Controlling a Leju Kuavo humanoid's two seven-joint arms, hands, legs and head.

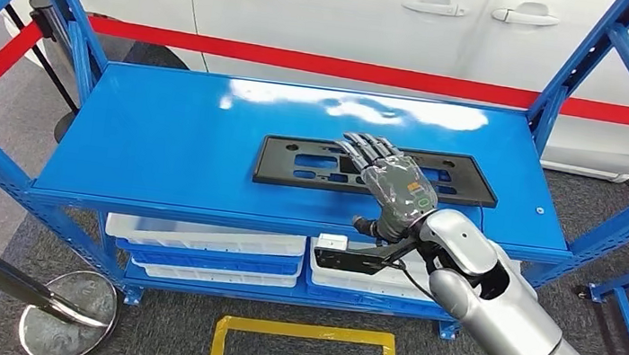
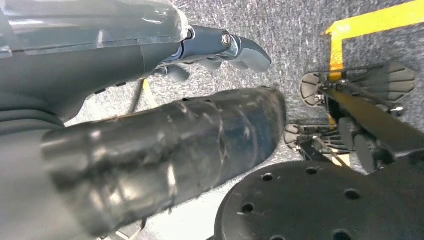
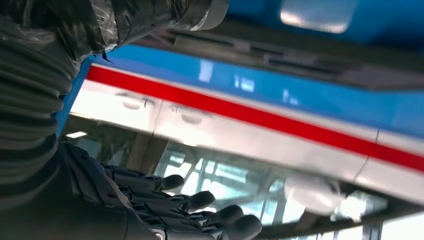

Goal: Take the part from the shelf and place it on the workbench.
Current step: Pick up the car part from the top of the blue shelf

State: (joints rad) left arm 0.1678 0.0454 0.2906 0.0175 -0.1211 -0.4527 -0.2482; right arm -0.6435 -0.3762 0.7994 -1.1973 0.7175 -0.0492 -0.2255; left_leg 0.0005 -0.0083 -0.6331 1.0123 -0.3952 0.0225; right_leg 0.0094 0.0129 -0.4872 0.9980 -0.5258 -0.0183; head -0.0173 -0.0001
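A: Where do we see the part [image 1: 321, 164] sitting?

B: Flat on the top deck of the blue shelf [image 1: 162, 136], toward the right half, its long side running across the deck. It is a black, flat rectangular plate with cut-outs.

A: And our right hand [image 1: 385, 177]?

B: Over the middle of the part, fingers stretched forward and slightly apart, back of the hand up. We cannot tell whether the fingertips touch the plate or hover just above it. Nothing is clasped in it. In the right wrist view the dark fingers [image 3: 200, 202] lie extended side by side, again with nothing between them.

A: The left hand [image 2: 150, 150]?

B: It hangs low over grey carpet in the left wrist view. We see the thick thumb and a grey fingertip beyond it, but whether the fingers are spread or curled we cannot tell.

A: What else surrounds the shelf?

B: White bins [image 1: 212, 246] on the lower level, a yellow floor marking [image 1: 309, 335] in front, a red barrier tape [image 1: 325, 66] behind, and a white car [image 1: 358, 11] beyond that
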